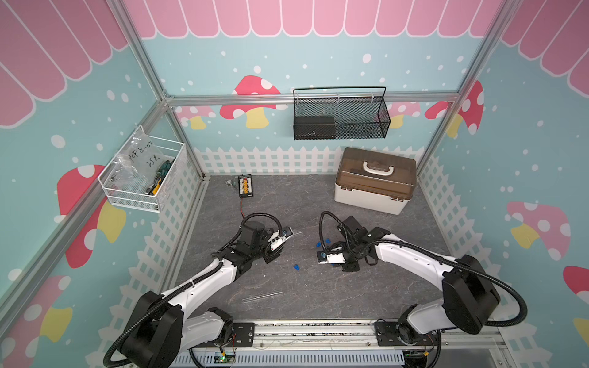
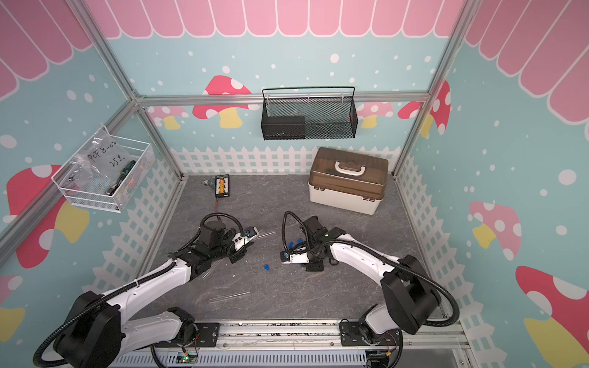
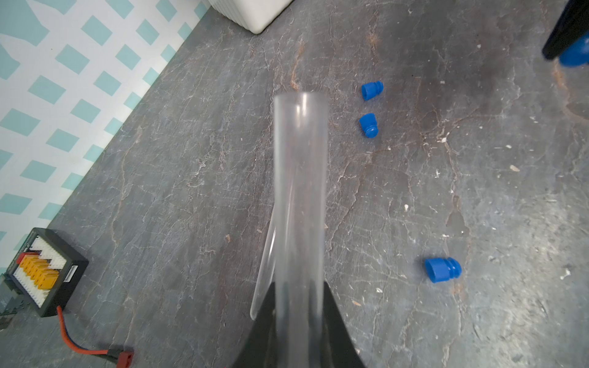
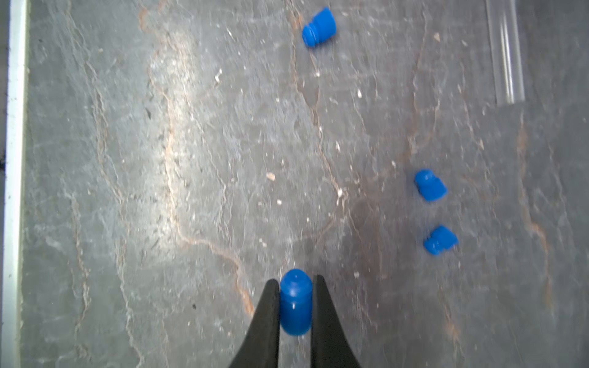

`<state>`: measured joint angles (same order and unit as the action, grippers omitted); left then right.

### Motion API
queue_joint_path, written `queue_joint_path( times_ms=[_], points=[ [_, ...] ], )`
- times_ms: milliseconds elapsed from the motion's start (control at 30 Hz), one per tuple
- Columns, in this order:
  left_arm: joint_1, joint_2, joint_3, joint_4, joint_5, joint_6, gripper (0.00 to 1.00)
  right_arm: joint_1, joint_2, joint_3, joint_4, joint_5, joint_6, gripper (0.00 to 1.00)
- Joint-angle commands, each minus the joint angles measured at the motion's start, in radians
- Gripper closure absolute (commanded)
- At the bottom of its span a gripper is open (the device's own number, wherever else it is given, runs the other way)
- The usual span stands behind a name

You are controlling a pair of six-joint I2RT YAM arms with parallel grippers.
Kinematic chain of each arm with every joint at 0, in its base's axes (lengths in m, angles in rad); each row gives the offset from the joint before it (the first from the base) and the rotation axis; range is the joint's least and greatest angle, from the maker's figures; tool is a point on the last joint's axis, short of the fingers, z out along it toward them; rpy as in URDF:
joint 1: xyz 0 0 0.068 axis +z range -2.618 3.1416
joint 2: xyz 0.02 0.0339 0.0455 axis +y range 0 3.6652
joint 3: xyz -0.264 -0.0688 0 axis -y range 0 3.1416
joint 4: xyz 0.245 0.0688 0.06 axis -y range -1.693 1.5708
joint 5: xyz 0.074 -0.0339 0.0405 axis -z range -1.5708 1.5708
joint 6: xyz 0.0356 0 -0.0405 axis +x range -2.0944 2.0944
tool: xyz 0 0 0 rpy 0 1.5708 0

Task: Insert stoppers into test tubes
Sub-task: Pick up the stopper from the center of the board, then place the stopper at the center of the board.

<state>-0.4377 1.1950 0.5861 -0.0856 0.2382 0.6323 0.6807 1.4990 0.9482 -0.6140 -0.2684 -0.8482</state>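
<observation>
Left wrist view shows a small black charger board with yellow connectors [image 3: 44, 270] lying near the back left corner of the grey stone-patterned bench [image 1: 318, 302], well apart from the arms. The left gripper [image 1: 288, 232] is clamped on a slim clear test tube [image 3: 301, 178], its open mouth facing the right arm. A second clear tube [image 3: 266, 255] lies on the bench partly behind it, and a third tube [image 1: 262, 297] lies near the front edge. Three tiny bright blue plastic stoppers [image 3: 443, 270] lie loose between the arms. The right gripper [image 1: 319, 256] pinches a fourth blue stopper [image 4: 295, 306] just above the bench. A cream box with brown lid [image 1: 374, 181] fills the back right corner.
</observation>
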Motion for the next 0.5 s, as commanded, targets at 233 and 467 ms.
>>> queue_joint_path(
  times_ms=[233, 467],
  points=[
    [0.009, 0.021, 0.017, -0.004, -0.012, 0.011, 1.00, 0.074, 0.160, 0.046, 0.096, -0.036, 0.014, 0.88],
    [0.009, 0.020, 0.017, -0.002, -0.018, 0.013, 1.00, 0.079, 0.213, 0.049, 0.097, -0.012, 0.007, 0.88]
  ],
)
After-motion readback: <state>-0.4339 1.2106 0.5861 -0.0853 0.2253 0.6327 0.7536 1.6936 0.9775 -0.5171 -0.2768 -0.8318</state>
